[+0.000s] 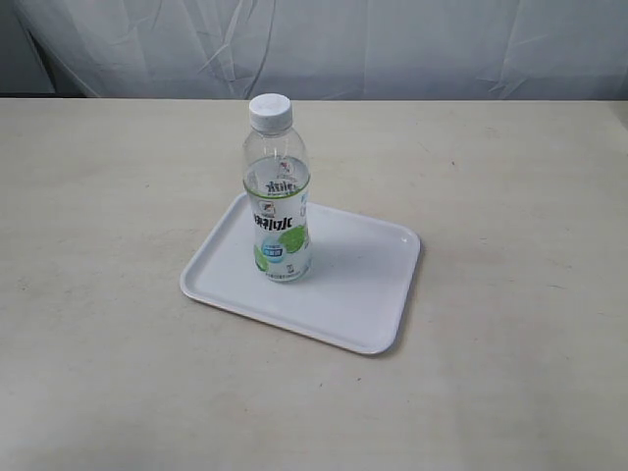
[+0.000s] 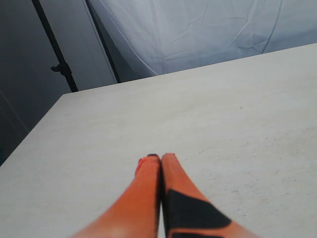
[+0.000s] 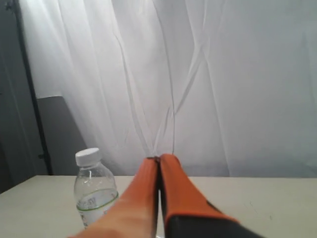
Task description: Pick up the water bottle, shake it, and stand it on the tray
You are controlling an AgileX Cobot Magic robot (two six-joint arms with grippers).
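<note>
On the tray [image 1: 365, 294], toward its left side in the exterior view, water bottle [image 1: 278, 196] standing upright, right gripper [image 3: 158, 158] with fingers pressed together, clear of the bottle, left gripper [image 2: 161, 157] likewise closed, over the table [image 2: 237, 124] away from the tray

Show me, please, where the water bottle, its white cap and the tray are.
water bottle [image 1: 279, 231]: exterior view, middle of its label.
white cap [image 1: 270, 111]: exterior view, centre of the cap.
tray [image 1: 368, 285]: exterior view, bare floor beside the bottle.
</note>
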